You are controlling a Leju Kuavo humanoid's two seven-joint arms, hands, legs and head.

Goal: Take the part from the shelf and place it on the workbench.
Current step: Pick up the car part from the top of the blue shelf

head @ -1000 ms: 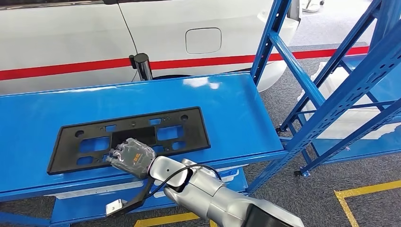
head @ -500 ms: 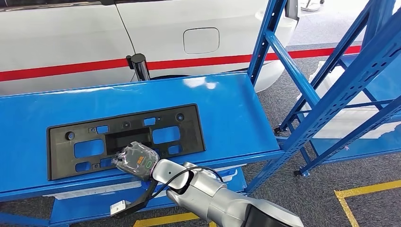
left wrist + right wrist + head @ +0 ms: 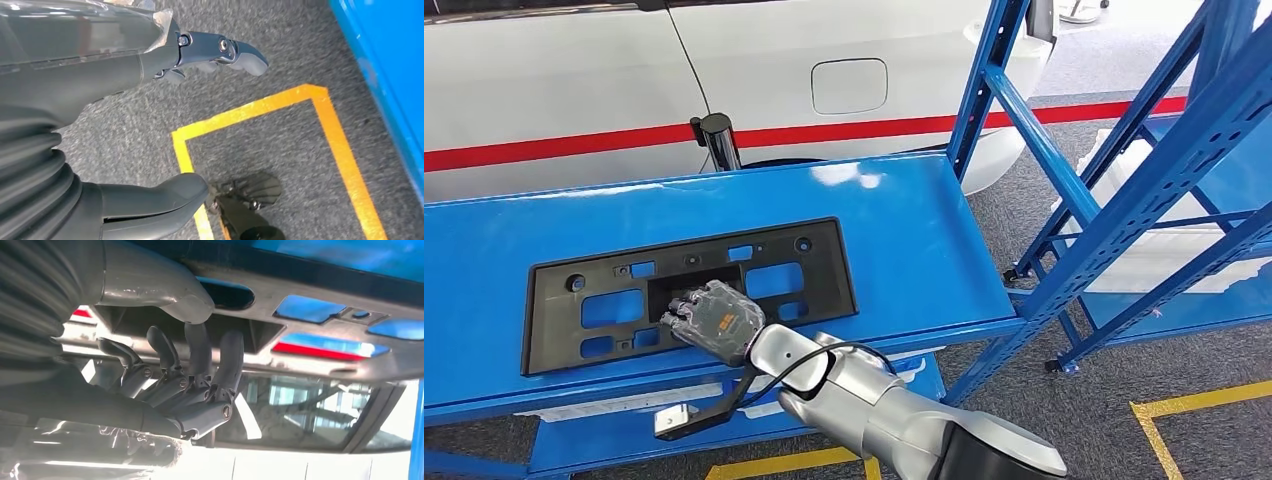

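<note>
Since part [image 3: 690, 293] is tilted up on workbench [image 3: 904, 240] under right hand [image 3: 714, 320], fingers curled, grip unclear; looks stiff, light, thin plastic — prob. best pinched by cutout edge.

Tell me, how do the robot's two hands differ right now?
The right hand reaches over the blue workbench onto the black part, fingers against it; the left hand hangs over grey floor with yellow tape, away from the part. The right hand's fingers are bent; the left hand's are apart, holding nothing. Both are grey with ribbed wrist covers.
</note>
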